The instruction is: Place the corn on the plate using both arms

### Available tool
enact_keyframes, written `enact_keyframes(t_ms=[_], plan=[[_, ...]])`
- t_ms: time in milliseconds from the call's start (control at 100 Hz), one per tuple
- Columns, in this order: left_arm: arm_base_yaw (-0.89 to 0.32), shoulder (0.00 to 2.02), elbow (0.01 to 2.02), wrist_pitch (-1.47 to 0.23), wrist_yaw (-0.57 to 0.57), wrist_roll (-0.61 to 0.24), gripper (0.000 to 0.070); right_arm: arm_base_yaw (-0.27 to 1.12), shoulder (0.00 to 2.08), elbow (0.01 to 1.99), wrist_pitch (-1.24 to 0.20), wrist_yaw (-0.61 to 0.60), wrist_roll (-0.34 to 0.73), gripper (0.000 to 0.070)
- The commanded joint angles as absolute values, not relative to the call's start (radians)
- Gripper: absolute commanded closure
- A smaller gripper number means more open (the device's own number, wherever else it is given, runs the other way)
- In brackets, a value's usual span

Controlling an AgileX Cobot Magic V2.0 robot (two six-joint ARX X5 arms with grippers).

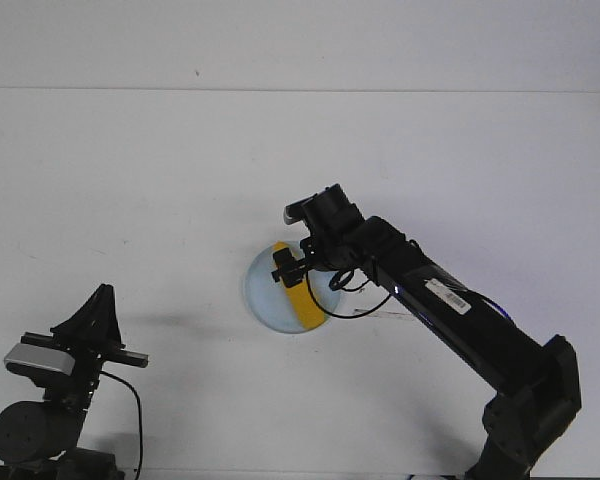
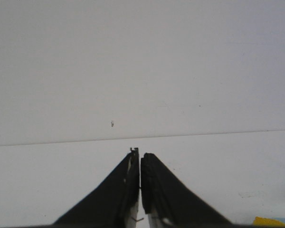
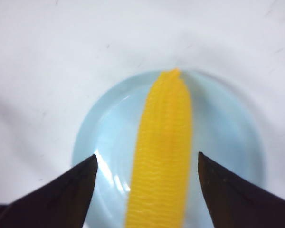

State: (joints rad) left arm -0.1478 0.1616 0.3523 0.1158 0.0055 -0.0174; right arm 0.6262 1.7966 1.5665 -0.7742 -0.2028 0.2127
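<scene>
- On the plate (image 1: 265,290), near the middle of the table (image 1: 130,170), lies the corn (image 1: 296,303), a bright yellow cob running from the plate's far-left part toward its near-right rim.
- Seen from the right wrist, the corn (image 3: 164,152) rests on the pale blue plate (image 3: 104,142), its tapered end reaching the rim on the side away from the pincer.
- Round and flat with a low rim, the plate is wider than the cob is long.
- Over the corn hangs the right pincer (image 1: 286,270); in the right wrist view its fingers (image 3: 66,187) stand apart, one on each side of the cob, with a gap of plate showing between each finger and the yellow surface, so it grips nothing.
- From the near right corner the right arm (image 1: 450,310) reaches toward the plate, black, with a white label on its forearm and a black cable looping beneath it.
- At the near left, well apart from the plate, the left arm (image 1: 65,370) sits folded low over its round base.
- The left pincer (image 2: 140,164) has its fingers (image 2: 121,190) together, nearly touching along their length, with nothing between them.
- In the left wrist view a sliver of yellow corn (image 2: 270,221) shows at the corner, with the white table ahead.
</scene>
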Motion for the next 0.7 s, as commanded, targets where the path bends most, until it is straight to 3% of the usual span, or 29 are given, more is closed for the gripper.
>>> enact_keyframes(t_ms=[0, 100, 250, 330, 690], plan=[[-0.148, 0.159, 0.358, 0.128, 0.007, -0.012, 0.0698, 0.617, 1.787, 1.571, -0.774, -0.157, 0.163, 0.0231], [-0.148, 0.159, 0.358, 0.128, 0.007, -0.011, 0.0698, 0.583, 1.724, 1.509, -0.732, -0.091, 0.148, 0.0282], [-0.148, 0.159, 0.358, 0.128, 0.007, -0.011, 0.0698, 0.511, 1.581, 1.321, -0.596, -0.051, 0.128, 0.051], [-0.148, 0.159, 0.358, 0.128, 0.007, -0.011, 0.0698, 0.454, 1.495, 1.203, -0.511, -0.052, 0.126, 0.0585], [-0.148, 0.159, 0.358, 0.128, 0.007, -0.011, 0.0698, 0.155, 1.097, 0.699, -0.109, -0.052, 0.066, 0.0671]])
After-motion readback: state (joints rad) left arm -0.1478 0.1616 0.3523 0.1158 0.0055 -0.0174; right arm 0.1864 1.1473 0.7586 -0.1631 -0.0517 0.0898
